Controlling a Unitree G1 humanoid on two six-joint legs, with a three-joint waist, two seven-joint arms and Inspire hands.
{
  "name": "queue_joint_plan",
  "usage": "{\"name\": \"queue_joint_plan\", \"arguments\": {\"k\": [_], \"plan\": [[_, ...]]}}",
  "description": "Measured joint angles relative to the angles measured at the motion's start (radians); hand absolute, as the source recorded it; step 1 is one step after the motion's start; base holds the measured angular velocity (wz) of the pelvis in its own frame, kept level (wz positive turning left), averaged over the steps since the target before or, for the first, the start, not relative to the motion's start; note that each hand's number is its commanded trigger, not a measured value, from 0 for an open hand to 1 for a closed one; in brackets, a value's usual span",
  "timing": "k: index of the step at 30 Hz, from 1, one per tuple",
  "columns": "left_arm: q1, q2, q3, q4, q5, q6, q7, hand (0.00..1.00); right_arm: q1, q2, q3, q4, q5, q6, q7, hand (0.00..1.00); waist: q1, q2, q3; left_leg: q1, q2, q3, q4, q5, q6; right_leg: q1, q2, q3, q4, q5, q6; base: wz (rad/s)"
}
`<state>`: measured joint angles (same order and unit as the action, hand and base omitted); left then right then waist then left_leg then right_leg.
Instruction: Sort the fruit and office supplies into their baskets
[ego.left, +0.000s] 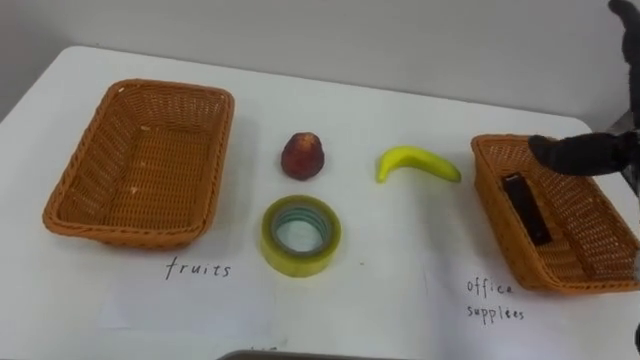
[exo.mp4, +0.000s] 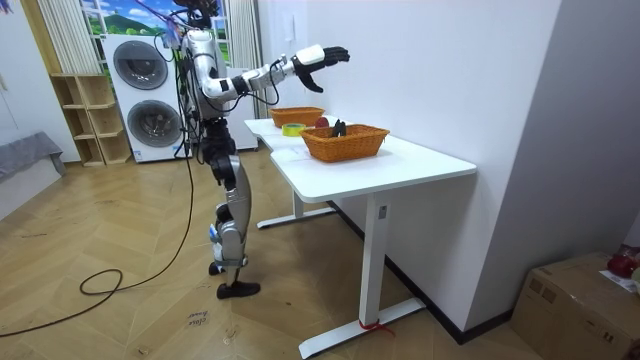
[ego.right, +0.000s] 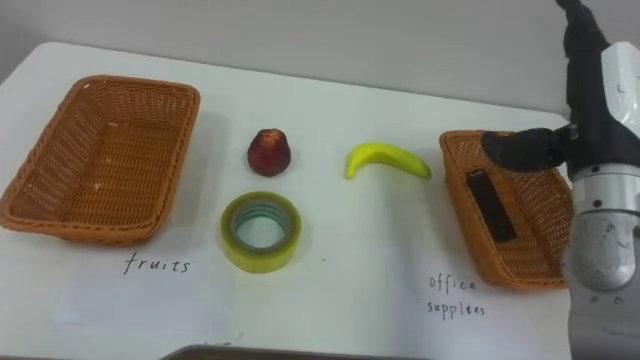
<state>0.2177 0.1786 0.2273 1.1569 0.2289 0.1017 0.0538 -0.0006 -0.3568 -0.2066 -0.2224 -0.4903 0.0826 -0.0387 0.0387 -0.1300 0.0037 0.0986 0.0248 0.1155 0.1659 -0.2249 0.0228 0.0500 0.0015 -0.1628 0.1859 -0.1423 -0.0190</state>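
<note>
On the white tabletop (ego.left: 400, 280) stand two wicker baskets, one at each end. The left basket (ego.left: 140, 165) is empty, and a handwritten left label (ego.left: 198, 268) is written on the tabletop just in front of it. The right basket (ego.left: 560, 215) holds a dark bar (ego.left: 525, 207) that lies lengthwise on its floor, and a right label (ego.left: 493, 300) is written before its near left corner. Three things lie between the baskets, apart from one another. A red fruit (ego.left: 303, 155) sits nearer the left basket. A banana (ego.left: 418, 163) lies near the right basket's far left corner with its curve arching away from the robot. A tape roll (ego.left: 300, 235) lies flat in front of the red fruit, closer to the robot. None of them touches a basket. The right hand (ego.left: 585, 152) hangs over the far part of the right basket, above the dark bar, and its dark fingers (ego.right: 515, 148) point away from the robot. In the room view the hand is raised well above the tabletop, its fingers spread and straight, and it holds nothing. There the robot stands upright on a wooden floor at the tabletop's long side, with its right arm stretched out over the baskets. Two stacked washers (exo.mp4: 145, 95) stand behind it, and a cardboard box (exo.mp4: 580, 300) is at the room view's lower right.
</note>
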Motion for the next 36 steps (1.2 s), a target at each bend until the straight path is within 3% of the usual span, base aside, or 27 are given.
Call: {"name": "queue_joint_plan", "arguments": {"k": [5,12,27,36], "plan": [[-0.015,0.0,-0.022,0.0,-0.001,-0.004,-0.007,0.0,-0.033,0.0,0.028,0.0,-0.012,0.0,0.007,0.0,0.016,0.011,-0.0023,-0.001,0.0,-0.002,0.0,0.0,0.0,0.001,0.0,-0.001,0.001,0.0,0.0,0.0],[-0.028,0.0,-0.057,0.001,0.0,-0.021,-0.01,0.0,-0.056,0.0,0.102,-0.012,-0.016,-0.007,0.009,0.0,0.05,0.01,-0.0037,-0.003,-0.001,-0.007,0.002,0.0,0.0,0.002,-0.002,-0.006,0.001,0.0,0.0,0.01],[-0.029,0.002,-0.076,-0.012,0.023,-0.017,-0.026,0.0,-0.06,0.01,0.169,-0.074,0.019,-0.018,0.07,0.0,0.063,0.017,0.0014,-0.018,-0.002,-0.036,0.005,0.0,0.0,0.002,-0.004,-0.031,-0.002,0.0,0.0,0.06],[-0.029,0.006,-0.133,-0.037,0.027,-0.016,-0.015,0.0,-0.06,0.051,0.276,-0.05,0.018,-0.016,0.096,0.0,0.095,0.018,0.0022,-0.018,-0.003,-0.038,0.006,0.001,0.001,0.004,-0.01,-0.033,-0.002,0.0,0.0,0.0]]}}
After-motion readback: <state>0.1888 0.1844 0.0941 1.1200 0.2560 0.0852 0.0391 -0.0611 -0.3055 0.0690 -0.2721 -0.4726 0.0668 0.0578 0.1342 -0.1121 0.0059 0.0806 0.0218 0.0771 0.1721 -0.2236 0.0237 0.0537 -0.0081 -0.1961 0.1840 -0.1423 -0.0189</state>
